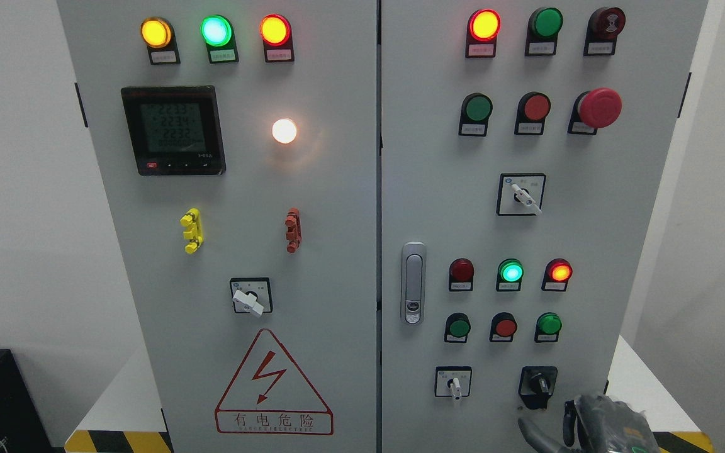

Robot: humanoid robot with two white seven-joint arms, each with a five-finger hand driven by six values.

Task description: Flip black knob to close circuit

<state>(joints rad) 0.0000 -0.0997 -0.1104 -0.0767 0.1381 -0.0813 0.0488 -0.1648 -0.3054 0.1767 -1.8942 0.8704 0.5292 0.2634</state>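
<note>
Head view: I judge the task barely started. The black knob (538, 381) sits at the lower right of the cabinet's right door (438, 207), untouched. My right hand (595, 425) enters at the bottom edge just below the knob, not yet in contact. It grips nothing; I cannot tell how far it is open. Reach and flip remain.

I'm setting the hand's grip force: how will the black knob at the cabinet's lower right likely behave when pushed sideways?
The black knob sits in a black plate fixed to the cabinet door, so it should turn in place rather than slide or come free. It looks like stiff moulded plastic, unlikely to flex. Its small, smooth lever may slip under the right hand, just below it.
</note>
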